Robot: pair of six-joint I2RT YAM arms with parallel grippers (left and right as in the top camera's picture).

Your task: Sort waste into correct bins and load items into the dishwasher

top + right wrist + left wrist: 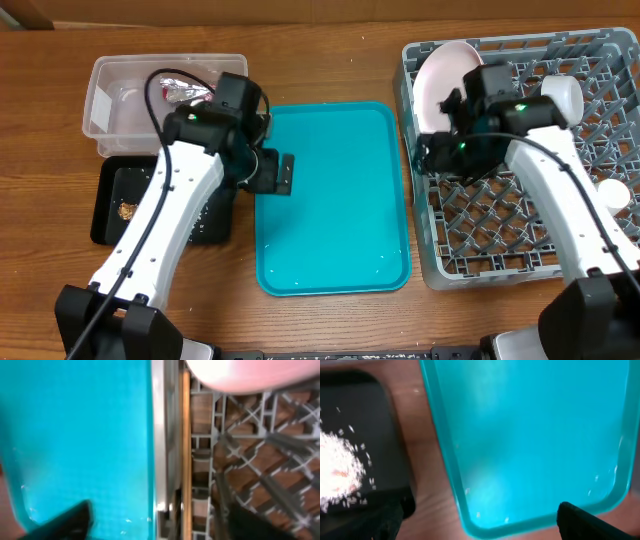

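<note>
The grey dish rack (pixel 560 250) stands at the right and holds a pale pink plate (pixel 443 82) on edge and white cups (pixel 565 95). My right gripper (pixel 432 155) is open over the rack's left wall. In the right wrist view its fingers (pixel 160 527) straddle that wall (pixel 162 435) and a wooden chopstick (pixel 186 460) lying along it, with the plate (pixel 250 375) above. My left gripper (pixel 272 172) is open and empty over the teal tray's left edge (pixel 480 530). The clear tub (pixel 120 100) holds the foil wrapper (pixel 180 92). The black tray (pixel 108 205) holds a brown lump (pixel 127 211) and rice crumbs (pixel 335 475).
The teal serving tray (pixel 335 200) lies between the bins and the rack, with a few wet specks on it. Another white cup (pixel 612 193) sits at the rack's right side. Bare wooden table shows in front of the tray.
</note>
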